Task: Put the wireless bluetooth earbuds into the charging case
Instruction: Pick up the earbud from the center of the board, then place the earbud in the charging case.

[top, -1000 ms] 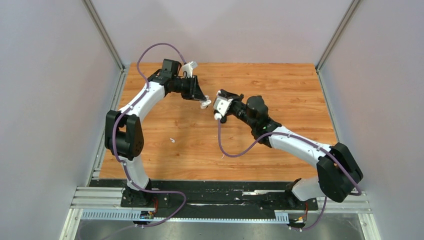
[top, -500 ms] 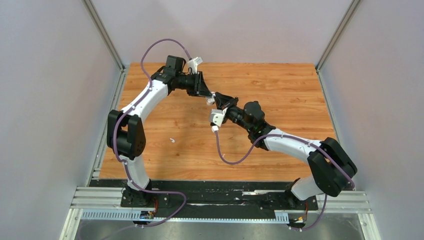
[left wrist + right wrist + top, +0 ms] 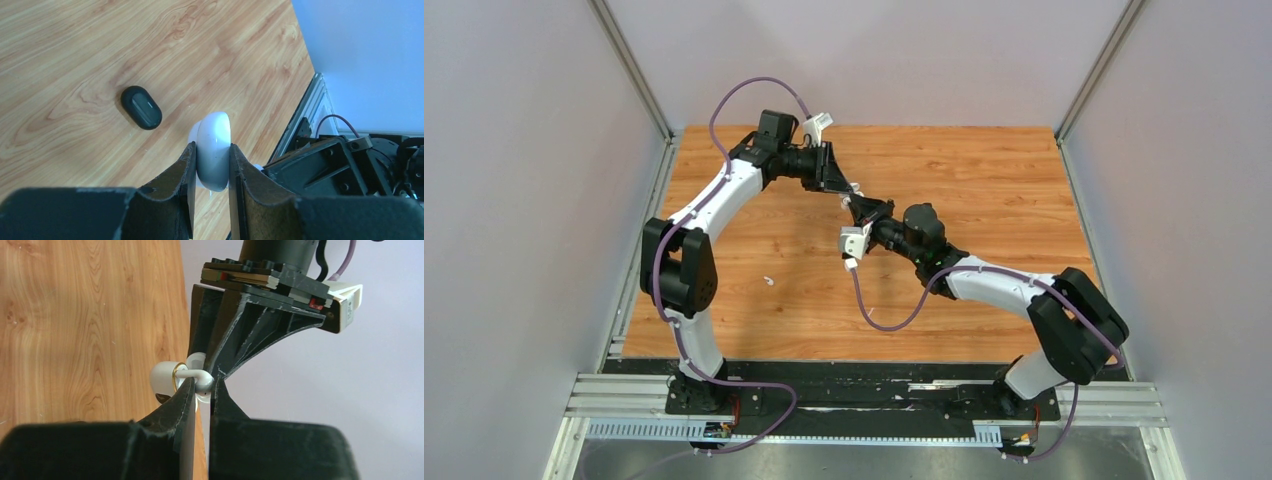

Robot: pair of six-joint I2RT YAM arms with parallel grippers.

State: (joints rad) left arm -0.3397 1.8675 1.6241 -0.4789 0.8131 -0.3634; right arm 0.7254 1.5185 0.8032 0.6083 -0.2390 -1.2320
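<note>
1. Glossy white on the charging case (image 3: 214,135).
2. White as well on the earbud (image 3: 199,376), a thin gold ring (image 3: 175,377) next to its stem.
3. Black with one short pale dash on the oval case (image 3: 141,107).
4. Warm orange-brown with darker wavy grain on the table (image 3: 65,50).
5. Black with pale scuffed edges on the left gripper (image 3: 212,150) and right gripper (image 3: 204,386).
6. White shells and black joints on the arms (image 3: 724,195); purple on the cables (image 3: 350,255).
7. Pale grey-lilac on the walls (image 3: 524,200).

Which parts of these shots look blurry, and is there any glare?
Left wrist: left fingers dark and soft at the bottom edge, white case with a mild sheen, table sharp. Right wrist: right fingers blurred up close, earbud at their tips crisper. Top view: even light, no glare, soft shadows.
</note>
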